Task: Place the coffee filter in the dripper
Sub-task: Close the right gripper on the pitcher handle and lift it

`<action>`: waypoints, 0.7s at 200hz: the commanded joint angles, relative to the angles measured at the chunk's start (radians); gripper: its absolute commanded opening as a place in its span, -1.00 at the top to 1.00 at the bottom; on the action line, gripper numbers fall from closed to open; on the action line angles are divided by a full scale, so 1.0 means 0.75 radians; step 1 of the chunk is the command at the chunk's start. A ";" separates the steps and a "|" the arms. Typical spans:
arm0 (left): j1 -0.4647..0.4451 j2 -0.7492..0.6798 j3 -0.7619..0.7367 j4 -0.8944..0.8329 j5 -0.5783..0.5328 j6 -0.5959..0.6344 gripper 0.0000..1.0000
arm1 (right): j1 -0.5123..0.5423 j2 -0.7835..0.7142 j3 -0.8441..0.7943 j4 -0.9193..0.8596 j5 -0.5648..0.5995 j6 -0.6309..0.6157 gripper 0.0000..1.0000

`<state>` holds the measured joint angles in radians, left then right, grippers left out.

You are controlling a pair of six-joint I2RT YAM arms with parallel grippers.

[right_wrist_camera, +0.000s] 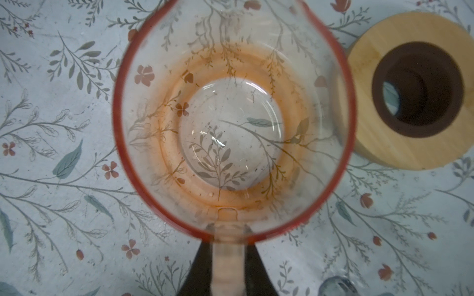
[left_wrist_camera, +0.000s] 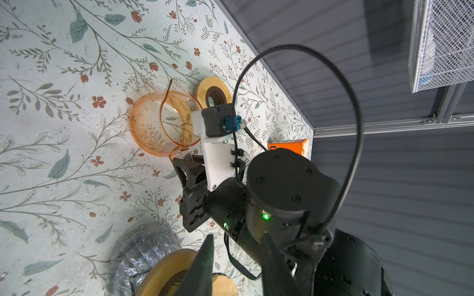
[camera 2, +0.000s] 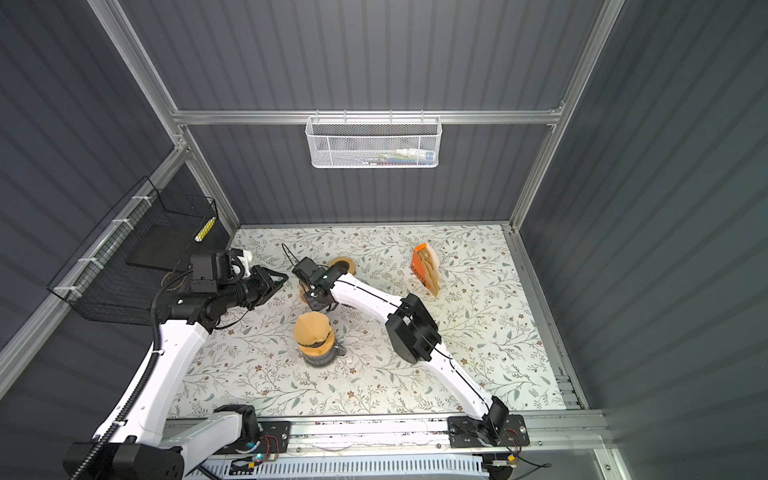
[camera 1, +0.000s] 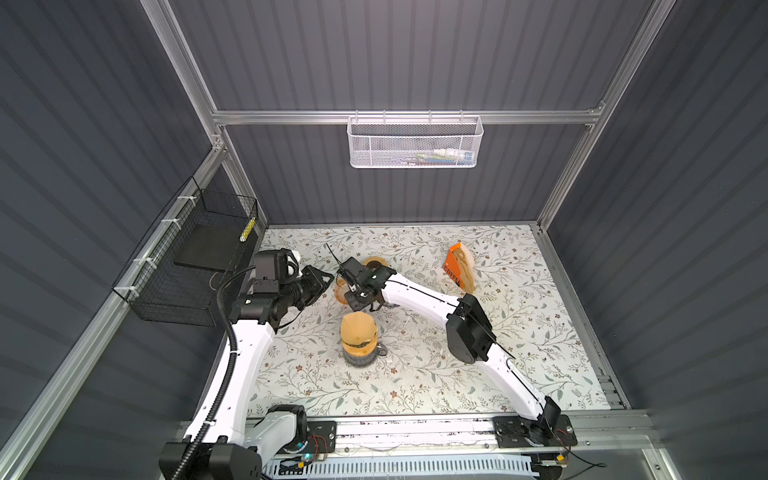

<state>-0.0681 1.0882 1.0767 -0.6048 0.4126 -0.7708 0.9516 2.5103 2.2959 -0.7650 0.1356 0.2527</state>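
Coffee filter (camera 1: 358,326) paper, brown and bulging, is seen perched on the wooden-collared dripper (camera 1: 360,348) at the middle of the table (camera 1: 519,332), the dripper being carried on a ribbed glass vessel (camera 1: 356,360). The paper is domed above the collar, so it is judged to be laid on but not yet pressed home, though how deep it sits cannot be told. The right pincer (right_wrist_camera: 227,258) is clamped on the handle (right_wrist_camera: 227,238) of an orange-tinted glass jug (right_wrist_camera: 232,133), one dark finger (right_wrist_camera: 200,271) being pressed against each side. The handle is judged to be chosen because the smooth round wall offers no hold. The jug is still resting on the table. It is placed just beside a wooden ring (right_wrist_camera: 364,143) and apart from the dripper, presumably so that room is left around the filter. The left pincer (camera 1: 326,280) is held with its fingers (left_wrist_camera: 204,266) apart and nothing between them, near the jug and pointed toward it, and is judged to be free for seating the filter. An orange filter box (camera 1: 453,266) is stood well apart at the far right, where neither arm is obstructed.
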 commanded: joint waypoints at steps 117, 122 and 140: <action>0.009 -0.043 0.004 -0.031 0.002 0.010 0.35 | -0.003 -0.236 -0.104 0.071 0.046 -0.017 1.00; 0.009 -0.043 0.007 -0.034 0.003 0.009 0.35 | -0.003 -0.244 -0.111 0.071 0.050 -0.019 1.00; 0.009 -0.042 0.019 -0.036 0.005 0.007 0.35 | -0.006 -0.273 -0.141 0.083 0.062 -0.022 1.00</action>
<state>-0.0681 1.0760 1.0729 -0.6083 0.4122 -0.7712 0.9508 2.3657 2.2124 -0.7406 0.1482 0.2489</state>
